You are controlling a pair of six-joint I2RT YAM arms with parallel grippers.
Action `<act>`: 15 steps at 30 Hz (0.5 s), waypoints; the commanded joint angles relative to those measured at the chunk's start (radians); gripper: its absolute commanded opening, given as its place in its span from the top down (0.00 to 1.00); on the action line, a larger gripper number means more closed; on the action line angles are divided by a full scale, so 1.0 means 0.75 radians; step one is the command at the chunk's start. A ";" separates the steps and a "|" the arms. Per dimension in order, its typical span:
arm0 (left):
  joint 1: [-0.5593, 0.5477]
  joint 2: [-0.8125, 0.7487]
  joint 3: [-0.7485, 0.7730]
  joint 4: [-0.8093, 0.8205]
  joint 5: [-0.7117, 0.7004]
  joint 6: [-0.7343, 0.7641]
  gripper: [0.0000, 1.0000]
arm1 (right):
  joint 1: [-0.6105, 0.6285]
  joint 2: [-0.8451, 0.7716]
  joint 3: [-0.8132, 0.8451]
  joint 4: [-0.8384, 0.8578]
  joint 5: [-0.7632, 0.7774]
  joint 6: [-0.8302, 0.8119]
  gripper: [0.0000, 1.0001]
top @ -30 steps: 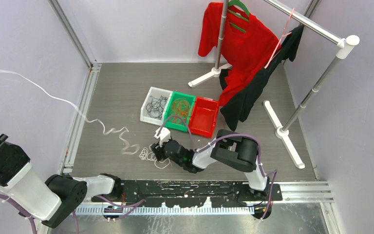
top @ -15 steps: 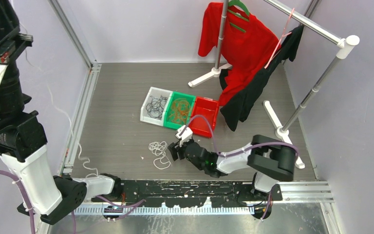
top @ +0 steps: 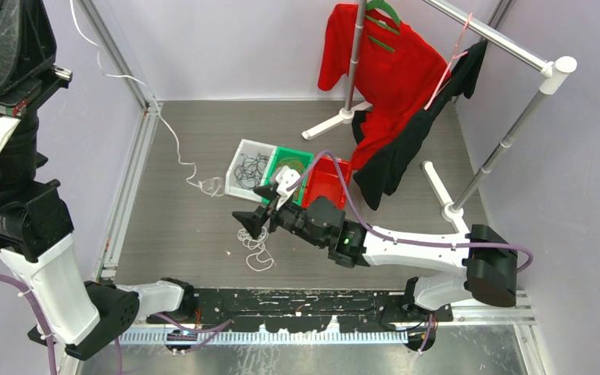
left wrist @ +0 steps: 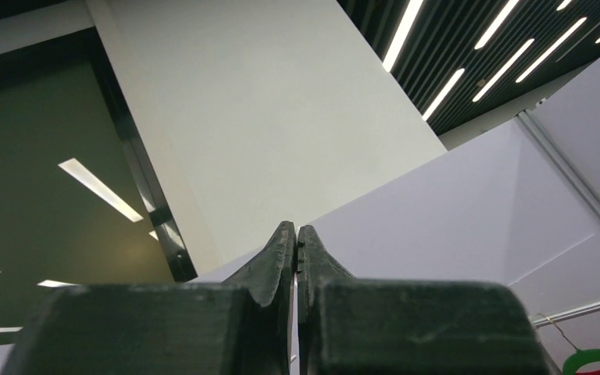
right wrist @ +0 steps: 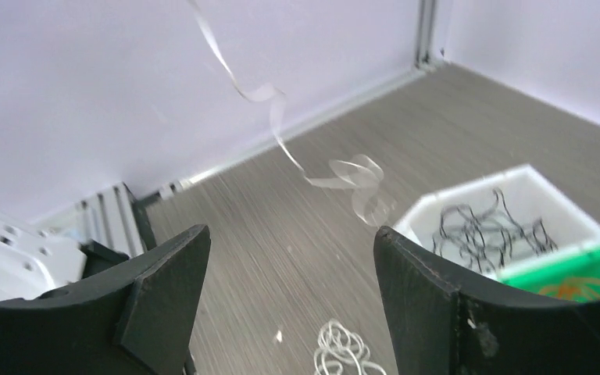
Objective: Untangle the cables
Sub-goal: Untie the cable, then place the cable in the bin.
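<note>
We log left gripper (left wrist: pixel 297 234) pinched closed; right gripper (top: pixel 254 205), centre frame, gaping empty over white cables (top: pixel 256 248) loose on table (top: pixel 172 226).

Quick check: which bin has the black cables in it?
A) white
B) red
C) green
A: the black cables lie in the white bin, clear in the right wrist view and also in the top view.
</note>
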 commanded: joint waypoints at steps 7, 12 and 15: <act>0.007 0.007 0.004 -0.048 0.117 -0.187 1.00 | -0.042 0.171 0.372 -0.083 -0.065 -0.136 0.21; 0.007 0.006 -0.047 -0.057 0.139 -0.244 1.00 | -0.074 0.278 0.490 -0.112 -0.116 -0.117 0.26; 0.009 0.007 -0.063 -0.057 0.144 -0.260 1.00 | -0.100 0.322 0.520 -0.125 -0.077 -0.113 0.35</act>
